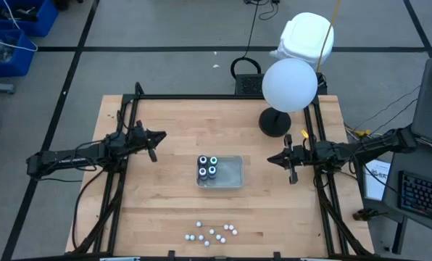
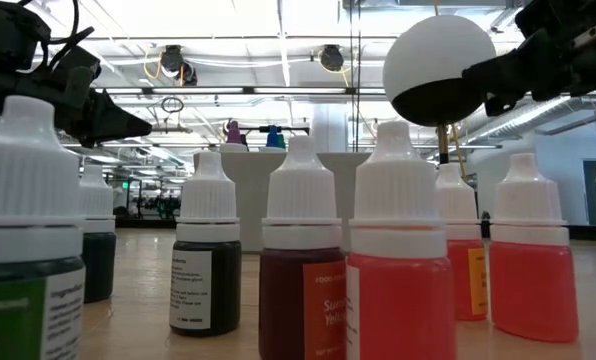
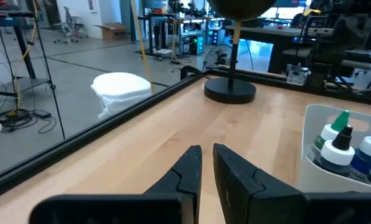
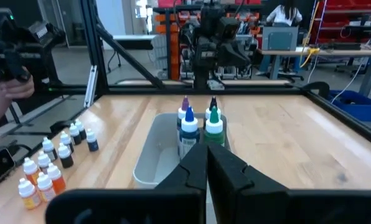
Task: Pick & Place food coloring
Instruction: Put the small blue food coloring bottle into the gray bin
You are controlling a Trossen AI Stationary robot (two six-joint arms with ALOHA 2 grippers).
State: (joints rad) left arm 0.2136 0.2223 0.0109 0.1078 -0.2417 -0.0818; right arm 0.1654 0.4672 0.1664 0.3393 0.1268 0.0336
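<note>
**Four bottles in tray, more waiting at table edge**

On wooden table (image 1: 165, 210), grey tray (image 1: 230, 174) holding four food coloring bottles (image 1: 207, 167) at one end. Left gripper (image 1: 155, 139) nearly closed, right gripper (image 1: 283, 161) shut, both empty, beside tray. Next: reaching loose bottles (image 1: 211, 233) near front edge

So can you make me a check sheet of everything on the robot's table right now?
Surface: wooden table, flat, with a black frame round its edges.
Job's things: four food coloring bottles stand upright together at one end of the grey tray.
Clutter: a loose group of small bottles near the front edge; a white ball lamp on a black base.
Tools: left tool nearly shut, holding nothing, left of the tray; right tool shut, holding nothing, right of it.
Cables: black cables run along the table's sides.
Surroundings: blue bin, keyboard, a person's hand beyond the table.
</note>
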